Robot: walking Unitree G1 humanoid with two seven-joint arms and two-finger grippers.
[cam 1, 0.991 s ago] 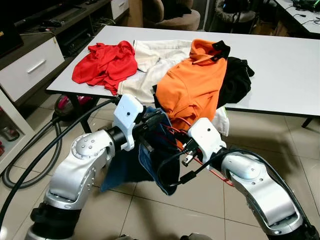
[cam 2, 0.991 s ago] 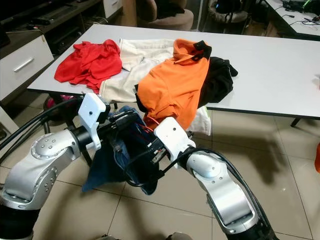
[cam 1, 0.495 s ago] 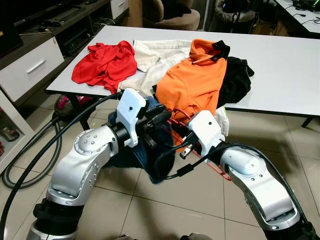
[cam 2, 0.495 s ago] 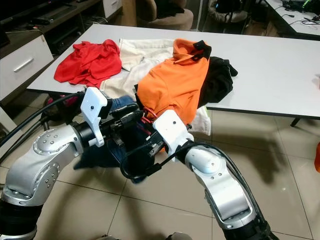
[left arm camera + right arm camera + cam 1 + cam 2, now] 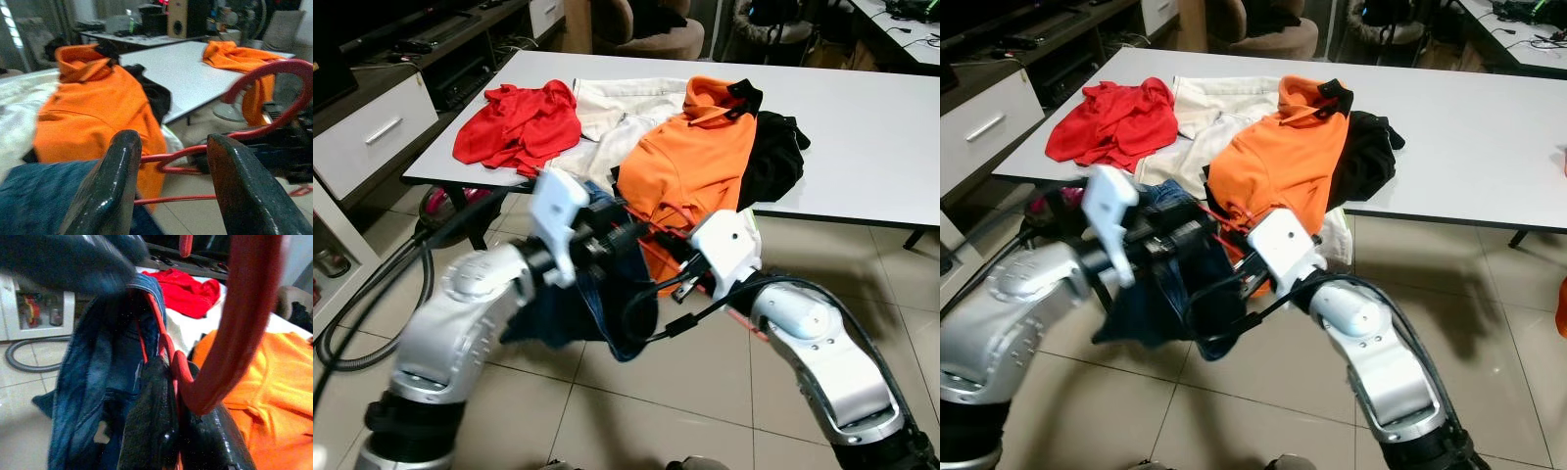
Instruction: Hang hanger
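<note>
Beyond the white surface point(image 5: 862, 137) strewn with clothes, off its near edge, the right tool point(image 5: 171, 431) pinches the red hanger point(image 5: 254, 93) bearing jeans point(image 5: 597, 304); the left tool point(image 5: 171, 161) is spread beside its wire; hanging seems not yet done.

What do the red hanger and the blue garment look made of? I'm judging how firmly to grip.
The red hanger looks like smooth plastic or coated wire, with an even, slightly glossy surface. The blue garment looks like denim: faded weave, stitched seams.
</note>
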